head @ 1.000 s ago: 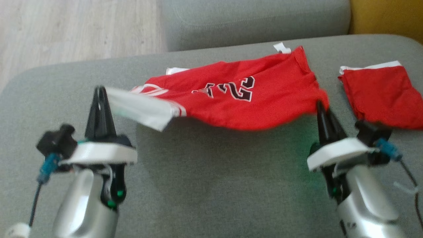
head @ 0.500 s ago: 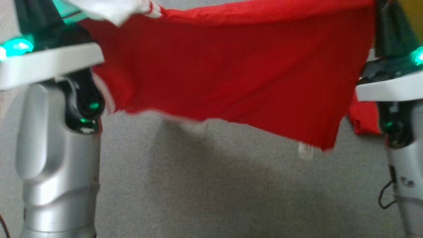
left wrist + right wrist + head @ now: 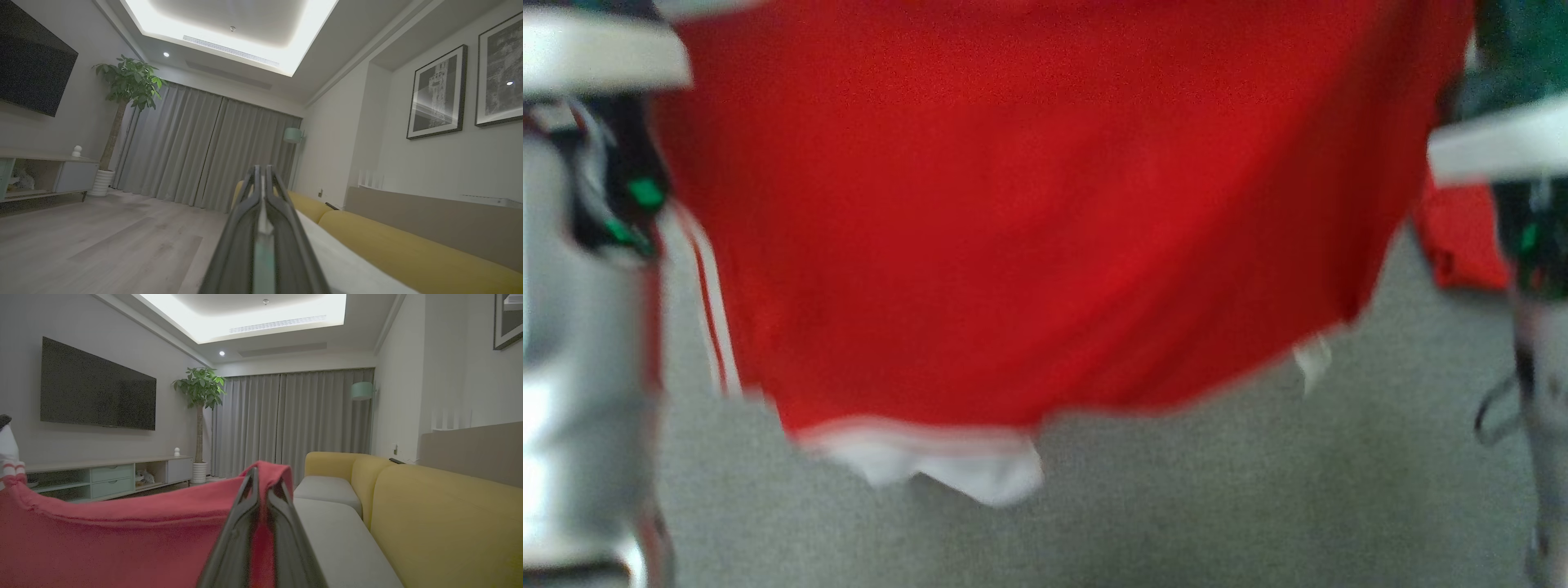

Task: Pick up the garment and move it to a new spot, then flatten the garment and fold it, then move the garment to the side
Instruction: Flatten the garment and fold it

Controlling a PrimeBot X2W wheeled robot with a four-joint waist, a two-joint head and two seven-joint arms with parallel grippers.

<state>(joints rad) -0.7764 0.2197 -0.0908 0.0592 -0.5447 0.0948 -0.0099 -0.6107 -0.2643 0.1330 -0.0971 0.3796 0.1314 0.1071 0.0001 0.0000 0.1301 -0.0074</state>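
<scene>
Head view: the red garment hangs as a blurred sheet across most of the frame. Its white trim is the lowest part, left of centre. The left forearm stands at one edge and the right forearm at the other, with the fingertips running past the top. The grey cushion lies below the hem; we cannot tell whether the two touch. A second red piece lies on the cushion just beside the right forearm.

Left wrist view: the left gripper is pinched together with a pale sliver of cloth between the fingers, and white cloth runs off to the lower right. We read this as a grip on the garment's white end. A yellow sofa sits beyond.

Right wrist view: the right gripper is clamped on a red corner that folds over the fingertips. From there the top edge runs off to the view's left, sagging a little.

Judgement: the long axis runs gripper to gripper, across the robot's front, and the cloth drops from that line. Neither arm is nearer, since each holds one end. Laying it flat would call for lowering both ends together, spread kept, onto bare cushion away from the second piece.
</scene>
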